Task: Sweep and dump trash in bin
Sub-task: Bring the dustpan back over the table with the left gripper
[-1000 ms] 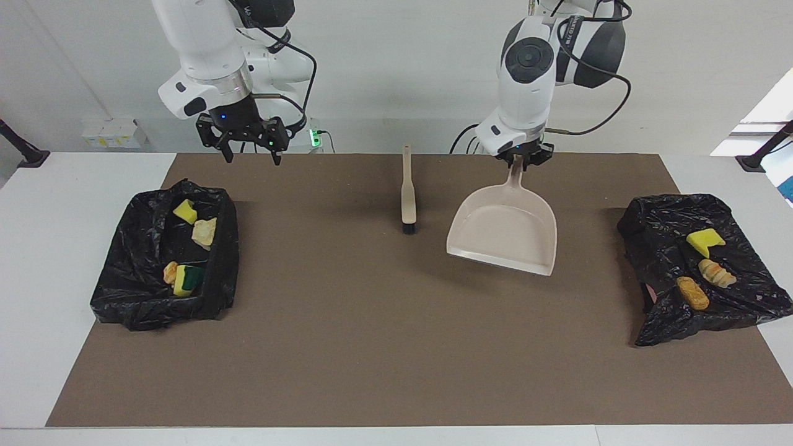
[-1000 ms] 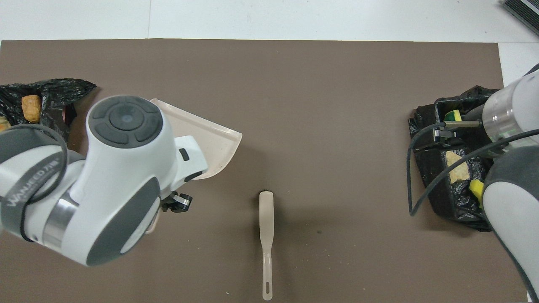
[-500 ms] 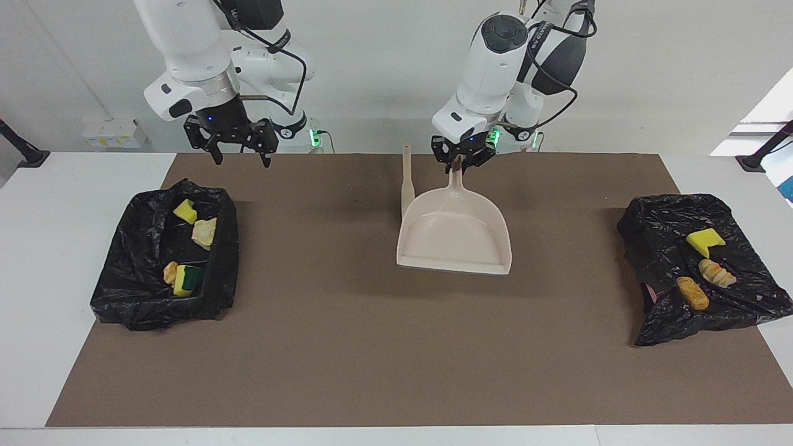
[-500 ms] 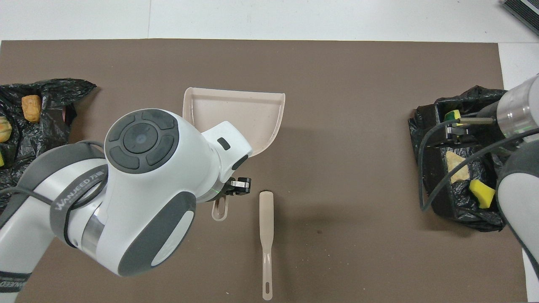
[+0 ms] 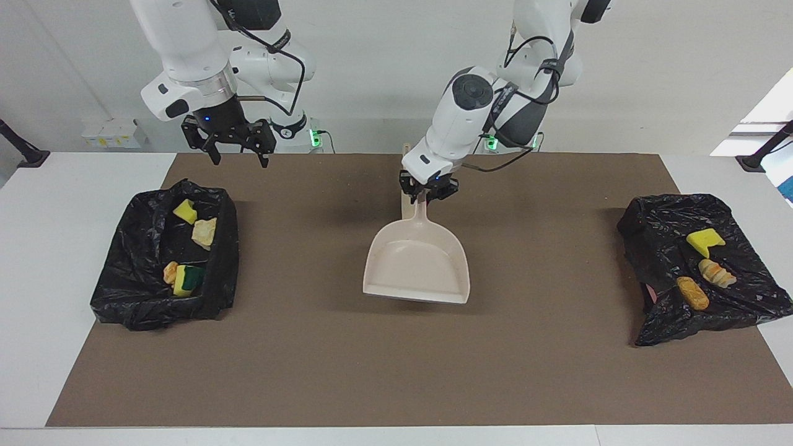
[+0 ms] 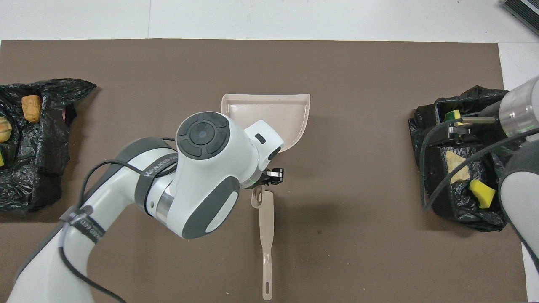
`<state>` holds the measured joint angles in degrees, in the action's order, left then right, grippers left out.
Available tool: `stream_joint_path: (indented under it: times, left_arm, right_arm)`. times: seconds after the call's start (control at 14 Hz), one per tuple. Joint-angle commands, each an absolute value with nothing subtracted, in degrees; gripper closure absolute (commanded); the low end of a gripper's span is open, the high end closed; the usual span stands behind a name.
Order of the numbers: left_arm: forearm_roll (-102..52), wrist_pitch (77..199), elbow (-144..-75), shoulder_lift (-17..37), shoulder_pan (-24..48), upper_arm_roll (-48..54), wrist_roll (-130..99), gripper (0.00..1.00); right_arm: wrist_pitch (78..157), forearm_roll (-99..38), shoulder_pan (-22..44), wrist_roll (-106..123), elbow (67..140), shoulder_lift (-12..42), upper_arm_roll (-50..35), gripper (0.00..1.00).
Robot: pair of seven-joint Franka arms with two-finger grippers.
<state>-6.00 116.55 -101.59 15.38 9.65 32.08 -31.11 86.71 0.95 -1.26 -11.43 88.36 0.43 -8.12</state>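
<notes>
In the facing view, at the upper left of the frame, the right gripper (image 5: 238,150) is held in the air over the brown mat's (image 5: 347,371) edge, its fingers spread wide with nothing between them. Below it, at the left of the frame, a bin lined with crinkled black plastic (image 5: 124,291) is seen, and trash (image 5: 186,280) is lodged in it: bright yellow sponge chunks and tan, bread-like lumps. At the centre of the frame the left gripper (image 5: 426,192) is clamped on the handle of a smooth beige plastic dustpan (image 5: 418,263), a flat scoop with a raised rim, which is carried above the mat. A slim beige brush (image 6: 267,235) is laid on the mat below the dustpan's handle in the overhead view; in the facing view most of it is hidden by the dustpan and the arm. At the right of the frame a second bin in glossy black plastic (image 5: 657,248) is found, with a yellow sponge wedge and two golden lumps (image 5: 706,272) resting on its rumpled top.
</notes>
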Motion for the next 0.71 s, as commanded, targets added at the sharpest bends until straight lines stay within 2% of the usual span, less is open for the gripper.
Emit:
stream_joint_path:
  times: [0.0,0.43,0.5,0.57,0.64]
  left_arm:
    - [-2.6,121.5,-103.0,18.2,12.5,31.1,-34.9,1.00]
    - [-2.4,122.1,-105.8,18.6,11.5,30.9,-35.2,1.00]
    - [-2.4,122.1,-105.7,18.8,11.3,30.9,-35.1,0.76]
    - [-2.4,121.9,-105.7,18.7,11.3,30.9,-35.2,0.48]
    - [-2.5,121.0,-105.7,18.0,10.9,30.8,-35.2,0.28]
  right_arm:
    - [87.9,-0.6,-2.4,-10.3,89.7,-0.6,-8.3,0.00]
    - [87.9,-0.6,-2.5,-10.3,89.7,-0.6,-8.3,0.00]
    - [87.9,-0.6,-2.5,-10.3,89.7,-0.6,-8.3,0.00]
    - [87.9,-0.6,-2.5,-10.3,89.7,-0.6,-8.3,0.00]
    - [87.9,-0.6,-2.5,-10.3,89.7,-0.6,-8.3,0.00]
